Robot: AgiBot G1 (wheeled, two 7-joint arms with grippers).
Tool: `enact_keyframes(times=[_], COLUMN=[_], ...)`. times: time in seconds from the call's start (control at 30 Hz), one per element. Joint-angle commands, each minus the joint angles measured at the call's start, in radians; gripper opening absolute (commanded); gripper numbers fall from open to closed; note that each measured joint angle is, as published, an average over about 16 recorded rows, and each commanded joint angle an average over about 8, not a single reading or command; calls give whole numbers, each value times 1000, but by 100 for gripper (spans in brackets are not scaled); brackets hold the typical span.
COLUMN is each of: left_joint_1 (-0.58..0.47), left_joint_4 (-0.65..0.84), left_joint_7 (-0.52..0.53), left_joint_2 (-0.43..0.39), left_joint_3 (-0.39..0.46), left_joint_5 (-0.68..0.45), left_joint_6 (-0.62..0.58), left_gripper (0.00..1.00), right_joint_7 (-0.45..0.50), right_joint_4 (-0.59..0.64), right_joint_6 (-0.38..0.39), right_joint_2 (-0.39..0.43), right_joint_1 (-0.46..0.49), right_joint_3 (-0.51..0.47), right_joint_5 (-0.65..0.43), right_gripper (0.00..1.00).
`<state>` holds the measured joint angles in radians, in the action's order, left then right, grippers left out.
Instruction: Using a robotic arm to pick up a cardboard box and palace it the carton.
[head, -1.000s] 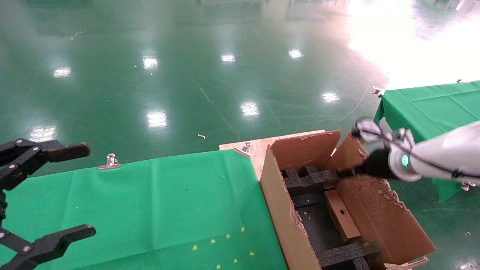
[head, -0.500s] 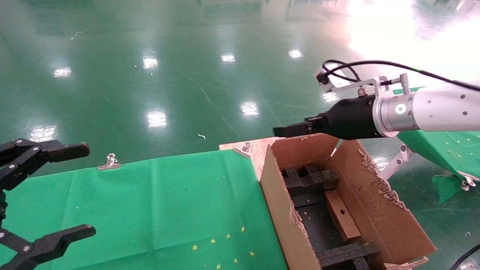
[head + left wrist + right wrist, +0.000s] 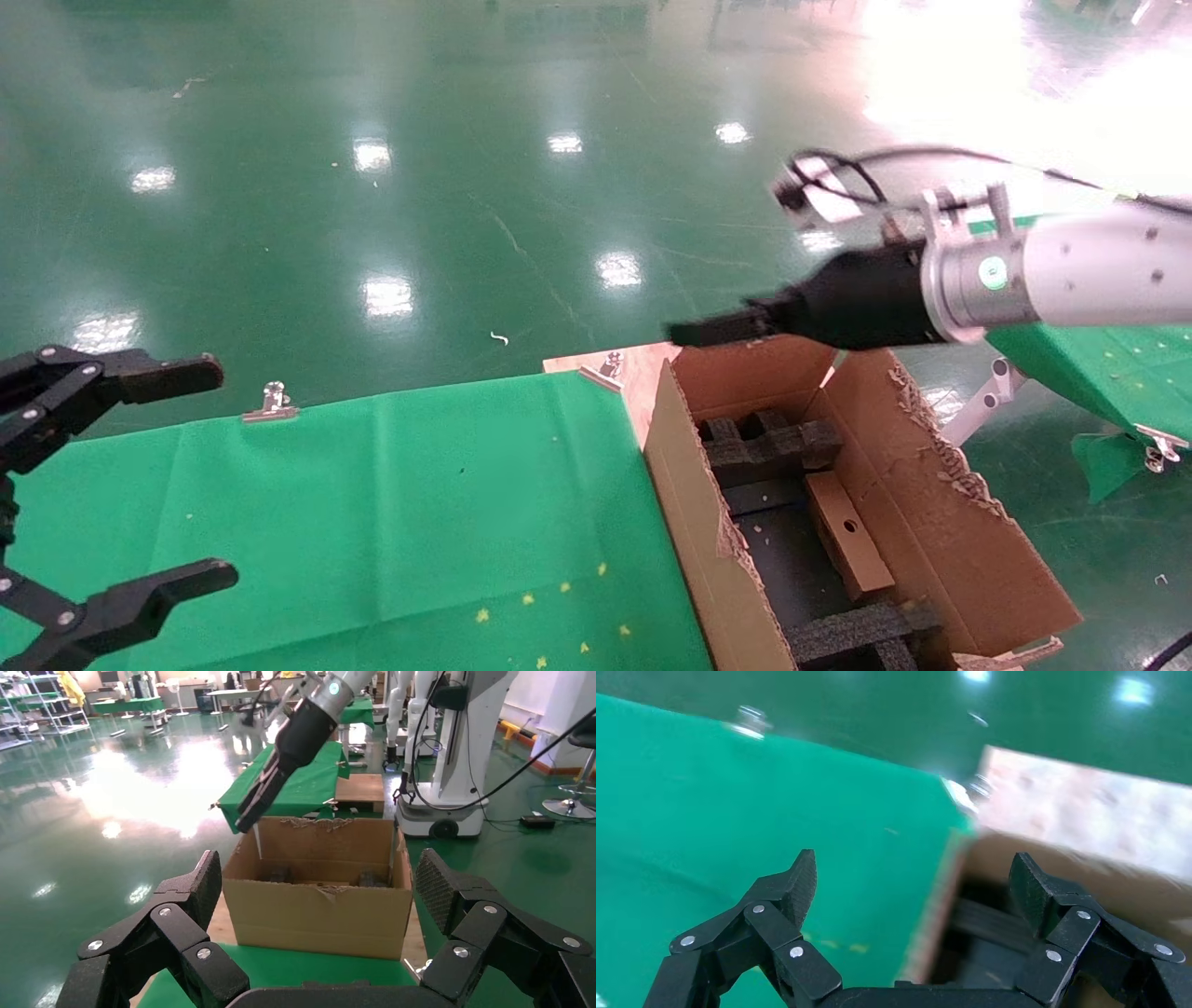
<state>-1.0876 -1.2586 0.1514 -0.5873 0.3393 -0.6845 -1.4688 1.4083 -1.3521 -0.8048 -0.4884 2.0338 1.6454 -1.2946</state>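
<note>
Head view: the cardboard box (image 3: 846, 547) lies inside the carton (image 3: 684, 508), between two black foam inserts (image 3: 768, 443). The robotic arm (image 3: 1062, 275) reaches over the carton's far flap, its right gripper (image 3: 694, 332) above the rim. The left gripper (image 3: 149, 480) hangs spread wide over the green cloth (image 3: 400, 503) beside the carton.

Left wrist view: the left gripper (image 3: 320, 899) gapes wide, facing the carton (image 3: 320, 913).

Right wrist view: the right gripper (image 3: 912, 885) is spread wide and empty above the carton's (image 3: 947, 903) edge.
</note>
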Motion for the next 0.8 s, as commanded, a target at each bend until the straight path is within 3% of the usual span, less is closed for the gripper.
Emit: enact_keyframes(times=[0.03,0.8], left_joint_1=[0,0], left_joint_4=[0,0], left_joint_7=[0,0], left_joint_2=[0,0], left_joint_3=[0,0], left_joint_5=[0,0], left_joint_6=[0,0], left_gripper=[100,100], right_joint_7=[-26,-528], right_joint_4=[1,29], right_joint_6=[-15,-299], right_joint_2=[-3,-53], right_joint_1=[-21,-415], right_joint_3=[-30,-591], right_joint_5=[12,244], right_gripper=[100,100])
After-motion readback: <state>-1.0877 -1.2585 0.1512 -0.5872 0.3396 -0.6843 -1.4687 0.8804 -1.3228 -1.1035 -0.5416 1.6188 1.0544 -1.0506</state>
